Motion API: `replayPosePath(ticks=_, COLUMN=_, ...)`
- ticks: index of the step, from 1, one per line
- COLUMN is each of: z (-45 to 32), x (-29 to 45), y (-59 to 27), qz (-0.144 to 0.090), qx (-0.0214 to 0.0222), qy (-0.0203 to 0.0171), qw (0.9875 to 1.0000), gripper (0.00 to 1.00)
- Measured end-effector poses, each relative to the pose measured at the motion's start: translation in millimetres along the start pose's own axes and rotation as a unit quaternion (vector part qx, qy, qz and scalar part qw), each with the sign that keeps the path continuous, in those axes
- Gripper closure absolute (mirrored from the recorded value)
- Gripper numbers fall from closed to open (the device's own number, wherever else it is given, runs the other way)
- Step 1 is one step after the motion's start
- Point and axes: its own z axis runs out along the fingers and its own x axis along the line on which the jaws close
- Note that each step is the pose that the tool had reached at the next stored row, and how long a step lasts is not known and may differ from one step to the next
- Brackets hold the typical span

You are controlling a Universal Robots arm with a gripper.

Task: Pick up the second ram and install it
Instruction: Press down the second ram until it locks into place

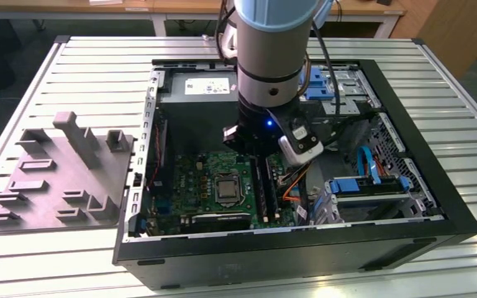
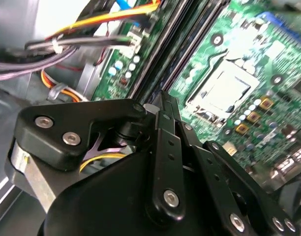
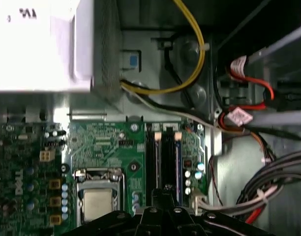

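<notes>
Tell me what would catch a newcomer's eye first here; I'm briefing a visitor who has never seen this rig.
Most striking is the big grey-and-blue robot arm reaching down into the open black computer case on the slatted metal table. Beneath it lies the green motherboard with its long black memory slots. On the exterior view's left sits a grey plastic tray with upright blocks.

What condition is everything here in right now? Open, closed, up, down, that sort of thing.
computer case: lying on its side, open, its side panel off.
gripper: down inside the case, right over the memory slots.
processor: in its socket, metal top bare, no cooler on it.
grey tray: flat on the table, at the exterior view's left of the case.
</notes>
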Motion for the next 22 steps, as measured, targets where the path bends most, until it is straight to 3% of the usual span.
replayPosePath(ticks=5, z=-0.6, x=0.0, y=-13.8, qz=0.000, qx=0.0000, qy=0.0000, qw=1.0000, gripper=0.90)
replayPosePath(ticks=22, z=-0.6, x=-0.9, y=-48.1, qz=0.001, qx=0.0026, qy=0.0035, qw=1.0000, gripper=0.90)
